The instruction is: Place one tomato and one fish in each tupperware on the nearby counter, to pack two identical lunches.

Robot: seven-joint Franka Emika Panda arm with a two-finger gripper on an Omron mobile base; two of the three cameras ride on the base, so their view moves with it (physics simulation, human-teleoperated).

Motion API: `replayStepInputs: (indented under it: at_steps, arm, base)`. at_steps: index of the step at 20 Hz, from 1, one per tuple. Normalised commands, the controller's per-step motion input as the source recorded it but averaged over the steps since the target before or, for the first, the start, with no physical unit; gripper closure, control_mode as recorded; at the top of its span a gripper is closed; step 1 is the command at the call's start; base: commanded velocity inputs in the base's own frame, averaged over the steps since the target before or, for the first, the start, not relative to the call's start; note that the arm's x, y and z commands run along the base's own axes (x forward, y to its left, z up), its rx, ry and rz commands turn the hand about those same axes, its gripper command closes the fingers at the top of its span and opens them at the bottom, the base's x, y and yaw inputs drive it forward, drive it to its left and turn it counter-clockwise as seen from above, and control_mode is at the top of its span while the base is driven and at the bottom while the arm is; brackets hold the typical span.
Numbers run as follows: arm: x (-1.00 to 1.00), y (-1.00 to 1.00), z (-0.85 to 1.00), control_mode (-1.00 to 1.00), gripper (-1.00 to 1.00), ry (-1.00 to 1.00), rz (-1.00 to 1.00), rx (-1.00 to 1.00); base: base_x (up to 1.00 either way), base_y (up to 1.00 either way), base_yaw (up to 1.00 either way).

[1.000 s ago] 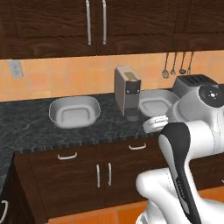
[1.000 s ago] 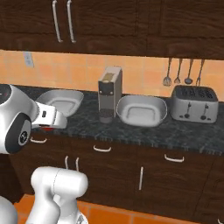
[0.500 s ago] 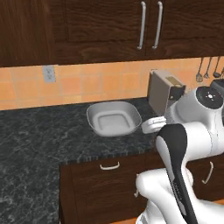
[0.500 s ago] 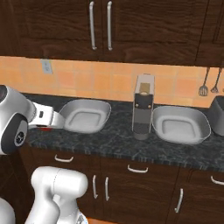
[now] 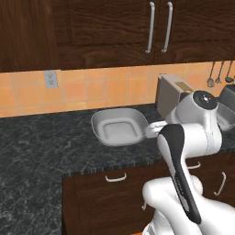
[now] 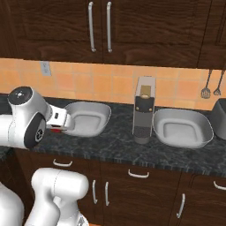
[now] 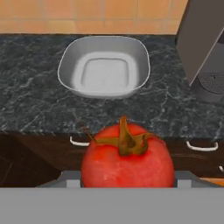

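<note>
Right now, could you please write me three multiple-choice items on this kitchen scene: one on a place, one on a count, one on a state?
1. Where does the tall grey appliance stand?
A. between the two trays
B. inside a tray
C. on the floor

2. How many tupperware trays sit on the counter?
A. one
B. two
C. four

3. What is the state of the end effector?
A. open and bare
B. shut on a fish
C. shut on the tomato

Answers:
1. A: the right base view shows it with the left tupperware on one side and the right tupperware on the other.
2. B: that view shows two pale grey trays, both empty.
3. C: in the hand view the tomato sits between the fingertips, in front of the left tray.
</note>
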Motion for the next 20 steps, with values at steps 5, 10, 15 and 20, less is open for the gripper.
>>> replayStepInputs:
  at_steps: [5,10,15,20]
  arm:
    - [1.0,-0.01,-0.65,-1.0,1.0,0.03,0.0,0.13]
    - [1.0,0.3,-0.19,-1.0,1.0,0.22,0.0,-0.03]
    - [1.0,0.22,-0.12,-1.0,1.0,0.14,-0.06,-0.09]
    - [1.0,-0.06,-0.13,-1.0,1.0,0.01,0.01,0.01]
  base:
    - [0.0,0.0,0.0]
    - [0.0,0.0,0.0]
    - [0.0,0.0,0.0]
    - [0.0,0.0,0.0]
